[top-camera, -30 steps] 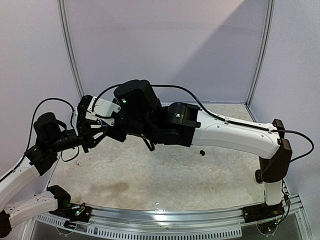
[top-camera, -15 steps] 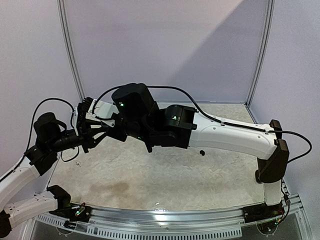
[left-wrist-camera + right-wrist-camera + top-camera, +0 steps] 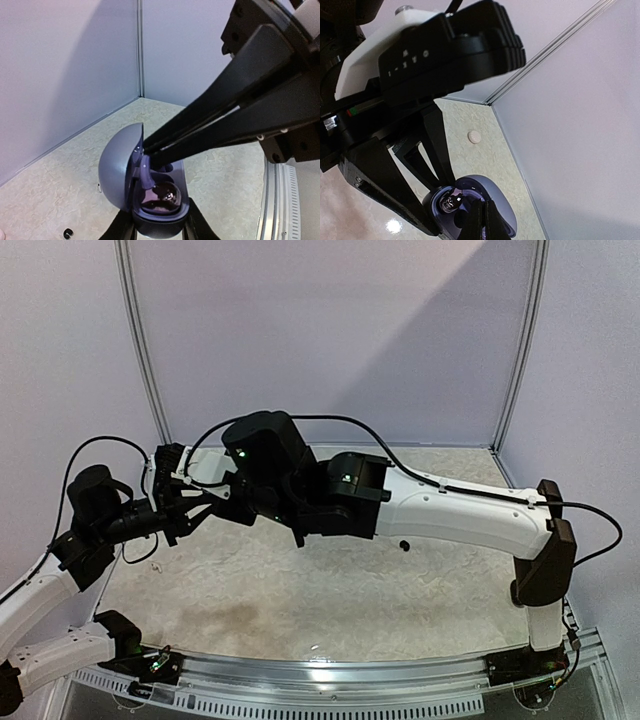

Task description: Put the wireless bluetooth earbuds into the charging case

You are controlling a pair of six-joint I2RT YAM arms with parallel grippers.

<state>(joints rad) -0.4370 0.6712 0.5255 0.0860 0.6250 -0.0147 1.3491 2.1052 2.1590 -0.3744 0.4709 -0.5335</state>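
Right tool [image 3: 146,150] crowds open charging case [image 3: 117,172]; pale round disc near wall [image 3: 565,125].

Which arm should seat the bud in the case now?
Right. The right tool has its tips inside the open case, apparently pinching a bud; the left tool is gripping the case from below.

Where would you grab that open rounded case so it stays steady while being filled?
By the lower shell of the charging case, squeezed across its two sides from its closed bottom end, as the left gripper does. That leaves the raised lid and the inside free for the right gripper reaching in.
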